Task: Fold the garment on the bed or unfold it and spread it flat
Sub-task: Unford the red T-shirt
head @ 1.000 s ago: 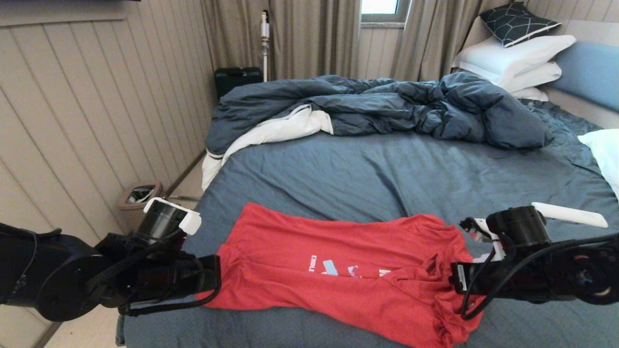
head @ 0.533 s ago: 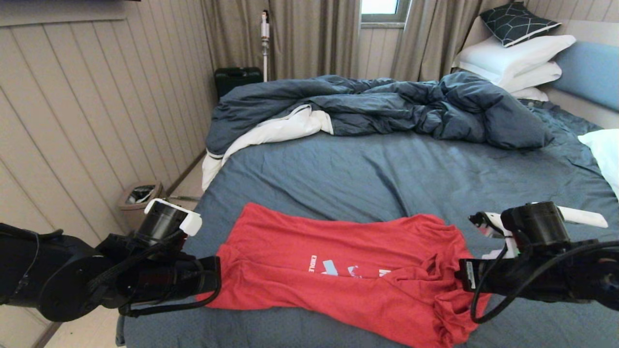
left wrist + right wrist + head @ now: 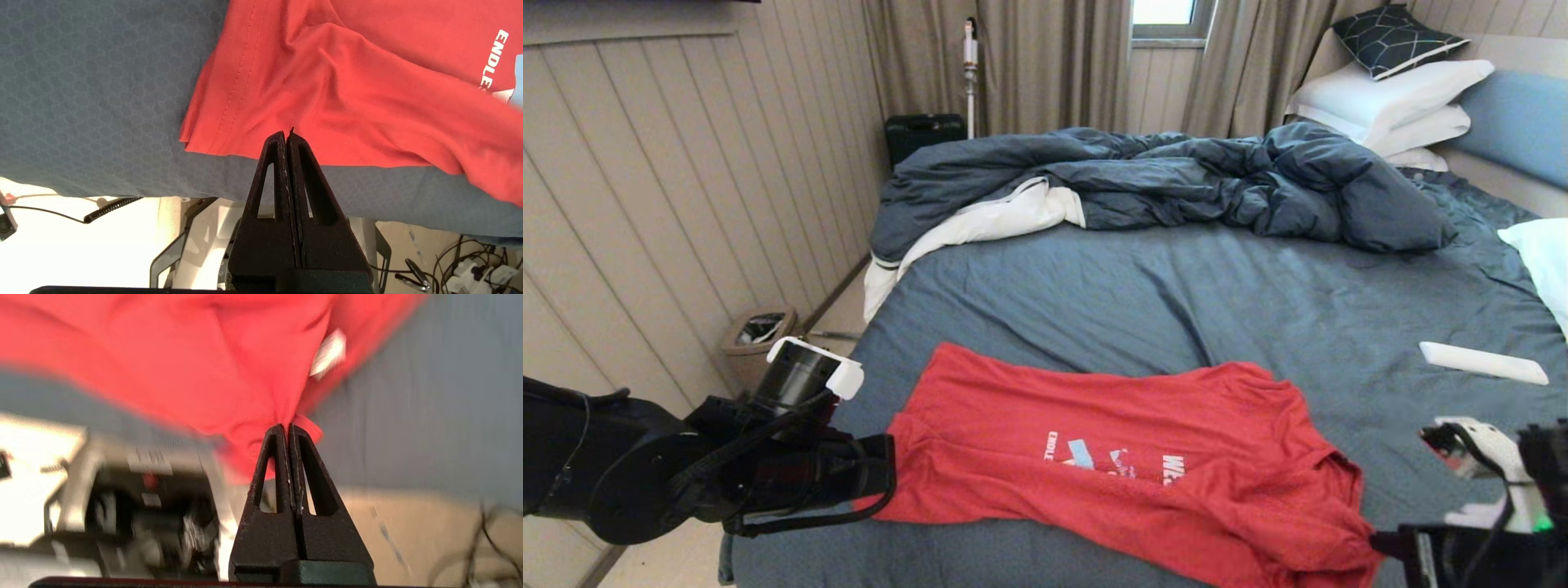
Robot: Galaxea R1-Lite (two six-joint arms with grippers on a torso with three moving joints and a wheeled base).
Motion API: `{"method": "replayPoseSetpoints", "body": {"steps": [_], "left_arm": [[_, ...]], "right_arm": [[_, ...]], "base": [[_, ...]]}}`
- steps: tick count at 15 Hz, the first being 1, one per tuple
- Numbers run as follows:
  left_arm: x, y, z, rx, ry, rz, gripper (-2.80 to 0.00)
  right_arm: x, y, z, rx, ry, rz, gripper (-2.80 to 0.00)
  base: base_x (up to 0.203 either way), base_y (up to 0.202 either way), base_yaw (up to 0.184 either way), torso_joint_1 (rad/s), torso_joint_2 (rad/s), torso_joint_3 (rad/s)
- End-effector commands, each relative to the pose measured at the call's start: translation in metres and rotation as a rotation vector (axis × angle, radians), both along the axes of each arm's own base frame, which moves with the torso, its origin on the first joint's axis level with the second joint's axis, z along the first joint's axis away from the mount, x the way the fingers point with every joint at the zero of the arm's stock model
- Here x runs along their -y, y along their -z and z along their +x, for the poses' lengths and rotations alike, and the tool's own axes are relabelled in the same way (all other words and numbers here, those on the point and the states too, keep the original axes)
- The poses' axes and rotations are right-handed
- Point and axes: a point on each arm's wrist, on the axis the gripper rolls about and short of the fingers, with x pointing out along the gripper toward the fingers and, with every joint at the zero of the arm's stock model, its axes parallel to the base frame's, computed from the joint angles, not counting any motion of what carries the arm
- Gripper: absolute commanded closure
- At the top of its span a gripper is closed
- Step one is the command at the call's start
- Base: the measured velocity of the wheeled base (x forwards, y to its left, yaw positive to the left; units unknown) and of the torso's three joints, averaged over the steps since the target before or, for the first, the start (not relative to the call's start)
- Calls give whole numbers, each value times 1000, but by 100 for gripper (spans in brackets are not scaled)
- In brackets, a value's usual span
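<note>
Both grippers pinch the garment (image 3: pixel 1127 474) low in the frame on the bed (image 3: pixel 1176 310), left gripper (image 3: pixel 288 134) at the hem, and the right gripper (image 3: pixel 289 426) has just dragged its end rightward, flattening the shirt

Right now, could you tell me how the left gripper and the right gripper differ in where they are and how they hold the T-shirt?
The left gripper sits at the T-shirt's left end near its hem, where the cloth lies slack; the right gripper is at the bed's near right edge, with the cloth bunched and drawn taut into its tips. The left arm shows fully in the head view; the right is mostly out of frame. Both are shut on red fabric.
</note>
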Motion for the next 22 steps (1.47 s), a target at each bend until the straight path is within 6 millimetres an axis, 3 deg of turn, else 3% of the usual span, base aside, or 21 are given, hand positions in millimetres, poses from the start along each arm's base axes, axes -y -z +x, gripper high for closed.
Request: {"method": "replayPoseSetpoints", "body": {"steps": [1, 4, 6, 11, 12, 17, 19, 22], "left_arm": [[0, -1, -1, 3, -2, -3, 0], [1, -1, -2, 1, 5, -5, 0], [2, 0, -3, -1, 9, -4, 0], [3, 2, -3, -10, 13, 0, 0], [4, 2, -3, -11, 14, 0, 0], [4, 3, -2, -12, 15, -1, 0], [5, 2, -2, -11, 15, -2, 0], [5, 2, -1, -8, 14, -3, 0]], "right_arm": [[5, -3, -44, 60, 2, -2, 0], [10, 18, -93, -7, 4, -21, 0], [11, 37, -114, -82, 7, -34, 0], [12, 42, -112, -110, 20, -58, 0], [12, 41, -110, -99, 22, -58, -280], [10, 34, -85, -81, 30, -50, -280], [9, 20, -61, -54, 32, -44, -280], [10, -13, -8, -9, 58, -25, -280]], "base": [[0, 0, 0, 0, 0, 0], [0, 0, 0, 0, 0, 0], [0, 0, 0, 0, 0, 0], [0, 0, 0, 0, 0, 0], [0, 0, 0, 0, 0, 0], [0, 0, 0, 0, 0, 0], [0, 0, 0, 0, 0, 0], [0, 0, 0, 0, 0, 0]]}}
